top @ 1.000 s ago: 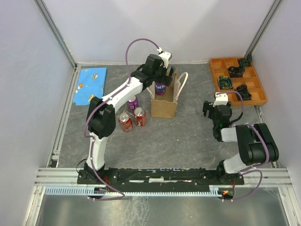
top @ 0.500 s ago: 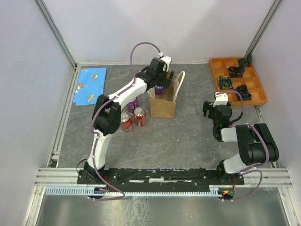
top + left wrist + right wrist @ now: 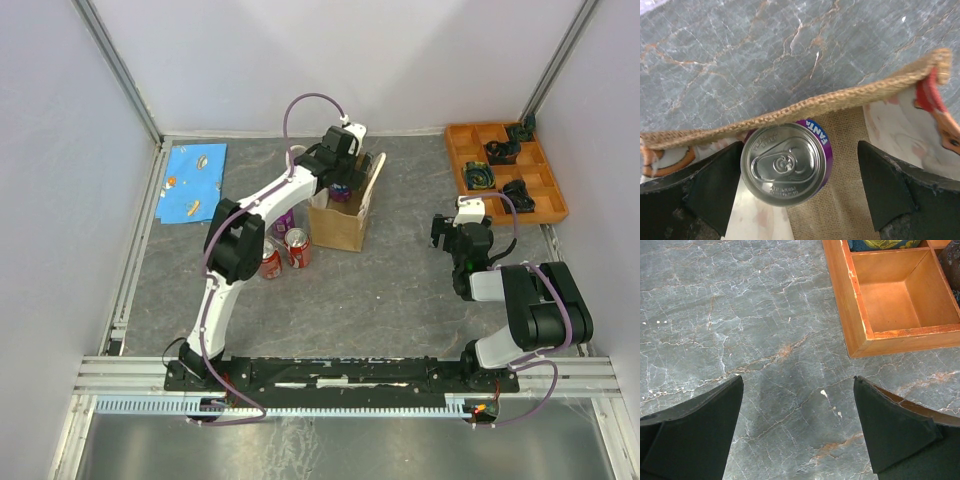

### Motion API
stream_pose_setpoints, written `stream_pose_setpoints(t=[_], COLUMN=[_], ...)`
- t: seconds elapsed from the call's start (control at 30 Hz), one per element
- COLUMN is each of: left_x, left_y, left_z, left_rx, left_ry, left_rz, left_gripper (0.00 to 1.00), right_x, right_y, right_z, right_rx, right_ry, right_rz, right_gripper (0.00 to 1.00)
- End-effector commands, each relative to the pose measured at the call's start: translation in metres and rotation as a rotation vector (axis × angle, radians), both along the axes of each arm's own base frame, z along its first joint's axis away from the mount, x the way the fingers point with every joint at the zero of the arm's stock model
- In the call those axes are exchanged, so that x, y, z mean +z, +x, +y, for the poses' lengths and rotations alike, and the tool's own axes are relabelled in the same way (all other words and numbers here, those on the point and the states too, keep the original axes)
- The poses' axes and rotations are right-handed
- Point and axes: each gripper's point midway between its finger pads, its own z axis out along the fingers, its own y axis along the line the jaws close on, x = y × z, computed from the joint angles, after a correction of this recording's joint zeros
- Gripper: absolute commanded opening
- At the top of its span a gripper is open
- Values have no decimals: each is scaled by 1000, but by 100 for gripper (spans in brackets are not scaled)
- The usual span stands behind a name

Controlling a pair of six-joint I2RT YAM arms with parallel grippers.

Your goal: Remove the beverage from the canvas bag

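1. Your left gripper (image 3: 800,187) hangs in the mouth of the canvas bag (image 3: 840,97), fingers spread wide and gripping nothing.
2. The purple Fanta can (image 3: 784,163) stands upright inside the bag against its woven wall. It sits between those fingers, one just beside it and the other apart.
3. Two red soda cans (image 3: 297,247) stand just left of the bag.
4. Your right gripper (image 3: 797,425) hangs over the table (image 3: 740,315) well right of the bag, fingers wide and empty, near the orange tray (image 3: 860,315).

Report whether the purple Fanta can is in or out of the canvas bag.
In. The purple Fanta can stands upright inside the canvas bag, beside its woven wall.
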Motion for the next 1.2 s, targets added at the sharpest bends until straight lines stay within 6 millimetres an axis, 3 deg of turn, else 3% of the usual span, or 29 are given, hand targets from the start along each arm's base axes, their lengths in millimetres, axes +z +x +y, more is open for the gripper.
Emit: stream_pose_setpoints(t=[0.0, 0.13, 0.17, 0.2, 0.27, 0.37, 0.43, 0.57, 0.77, 0.83, 1.17], left_x=[-12, -15, -32, -36, -40, -43, -41, -26, 42, 82, 230], left_y=[0, -5, -8, -9, -13, -17, -18, -16, -5, -6, -20], left_z=[0, -6, -7, -8, -13, -20, -27, -43, -63, -66, -56], left_rx=[12, 0, -4, -8, -19, -35, -48, -92, -168, -194, -249], left_ry=[14, 8, 23, 27, 23, 3, -16, -58, -143, -178, -275], left_rz=[30, 44, 72, 79, 93, 107, 107, 82, -47, -117, -362], left_gripper=[100, 95, 92, 88, 72, 27, 6, 3, 3, 3, 3], right_x=[15, 15, 15, 15, 15, 15, 15, 15, 15, 15, 15], right_y=[11, 11, 11, 11, 11, 11, 11, 11, 11, 11, 11], right_z=[0, 0, 0, 0, 0, 0, 0, 0, 0, 0, 0], right_rx=[6, 6, 5, 6, 5, 6, 5, 5, 5, 6, 5], right_ry=[-7, -7, -7, -7, -7, -7, -7, -8, -7, -7, -7], right_rz=[-48, -47, -48, -47, -48, -47, -48, -48, -47, -48, -48], right_gripper=[99, 99, 99, 99, 99, 99, 99, 99, 99, 99, 99])
